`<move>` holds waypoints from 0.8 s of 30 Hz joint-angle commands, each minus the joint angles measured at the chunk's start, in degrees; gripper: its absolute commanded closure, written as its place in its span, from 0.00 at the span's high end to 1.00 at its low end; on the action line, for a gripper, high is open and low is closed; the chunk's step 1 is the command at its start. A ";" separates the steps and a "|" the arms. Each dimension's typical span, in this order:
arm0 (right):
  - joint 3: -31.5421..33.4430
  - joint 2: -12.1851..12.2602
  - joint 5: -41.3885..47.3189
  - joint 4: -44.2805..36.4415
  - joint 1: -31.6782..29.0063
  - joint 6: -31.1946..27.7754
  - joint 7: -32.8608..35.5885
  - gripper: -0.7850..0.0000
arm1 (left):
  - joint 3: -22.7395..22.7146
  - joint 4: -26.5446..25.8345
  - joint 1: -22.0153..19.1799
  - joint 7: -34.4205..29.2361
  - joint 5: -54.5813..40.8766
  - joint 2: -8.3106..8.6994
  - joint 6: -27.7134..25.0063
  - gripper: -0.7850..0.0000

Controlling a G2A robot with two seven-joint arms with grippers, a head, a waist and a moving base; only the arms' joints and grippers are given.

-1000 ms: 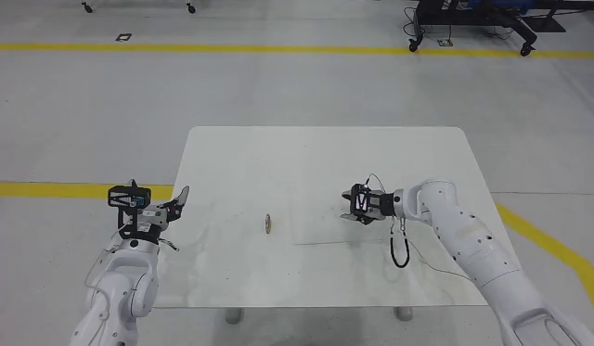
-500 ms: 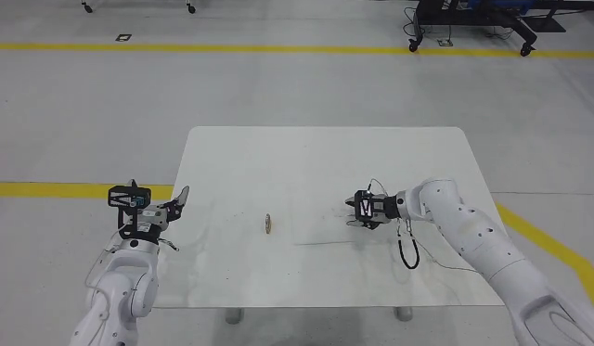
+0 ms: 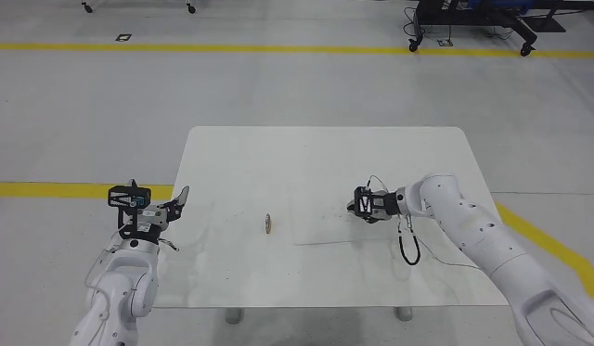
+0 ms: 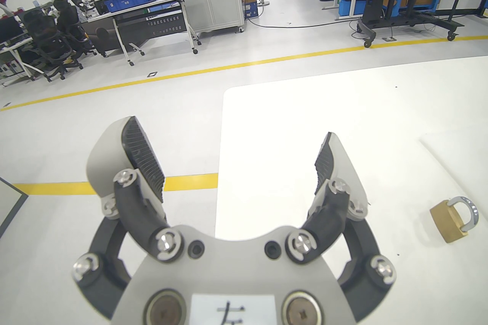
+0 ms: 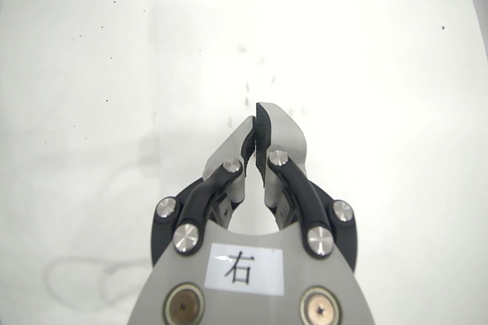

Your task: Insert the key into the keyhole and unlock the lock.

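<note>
A brass padlock (image 3: 266, 223) with a silver shackle stands on its narrow edge near the middle of the white table (image 3: 325, 151); the left wrist view has the padlock (image 4: 451, 220) off to one side. My left gripper (image 3: 177, 203) (image 4: 236, 151) hovers open and empty at the table's left edge, well short of the padlock. My right gripper (image 3: 356, 204) (image 5: 254, 117) sits low over the table to the right of the padlock, its pads pressed together. I can make out no key; anything pinched between the pads is hidden.
A thin black cable loop (image 3: 406, 244) hangs from the right arm over the table's front right. Small dark specks (image 5: 110, 58) dot the tabletop. Yellow floor lines (image 3: 278, 46) and wheeled racks lie beyond the table.
The right gripper's fingers have gone from spread to shut and it has shifted slightly. The left arm and the padlock have stayed put.
</note>
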 commanded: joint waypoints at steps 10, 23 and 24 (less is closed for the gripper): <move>7.19 3.11 0.85 -5.39 -4.72 2.11 -7.85 0.00 | 0.00 0.00 0.00 0.00 0.00 0.00 0.00 1.00; 7.59 3.32 0.80 -5.75 -5.24 2.19 -8.48 0.00 | 0.00 0.00 0.00 0.00 0.00 0.00 0.00 1.00; 7.88 3.23 2.44 -5.90 -5.72 2.84 -9.50 0.00 | 0.00 0.00 0.00 0.00 0.00 0.00 0.00 1.00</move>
